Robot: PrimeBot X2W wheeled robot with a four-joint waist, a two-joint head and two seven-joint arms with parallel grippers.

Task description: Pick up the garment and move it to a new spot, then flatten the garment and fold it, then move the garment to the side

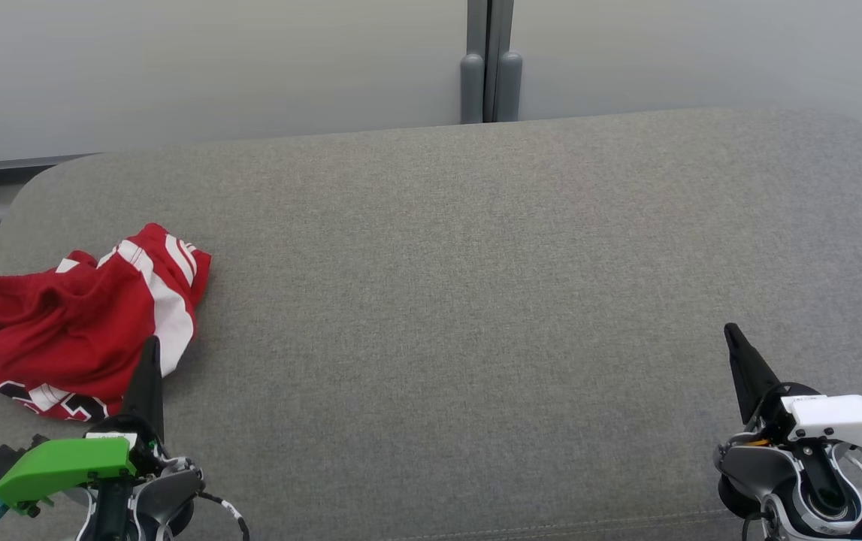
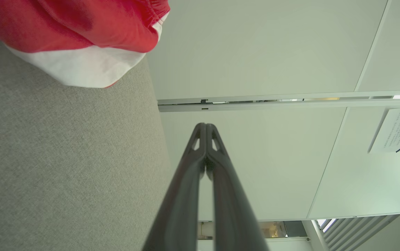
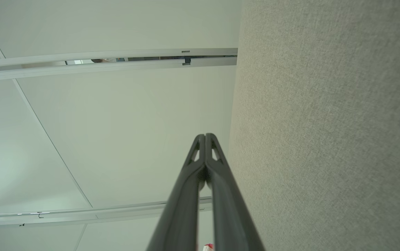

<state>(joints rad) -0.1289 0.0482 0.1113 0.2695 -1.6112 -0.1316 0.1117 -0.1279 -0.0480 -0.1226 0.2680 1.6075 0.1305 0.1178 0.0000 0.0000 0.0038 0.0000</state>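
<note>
- The garment (image 1: 77, 323), red with white stripes, is seen crumpled in a heap at the far left of the grey padded surface (image 1: 476, 263), close to its left edge.
- The left gripper (image 1: 150, 347) is found just beside the heap's near edge, its two dark fingers pressed together with nothing between them. Contact with the cloth cannot be confirmed.
- The right gripper (image 1: 733, 334) is held well apart at the lower right, fingers likewise pressed together and empty.
- The cloth is judged light, soft and limp: it will sag and trail once lifted, and no breakage is to be feared.
- The fabric looks smooth, so a shallow pinch could be slipped out of.
- A hold is best taken on a raised fold or on the white-banded edge nearest the left gripper, with the jaws opened first and a good bite gathered.
- For flattening, two separate edges would be needed, one per gripper.
</note>
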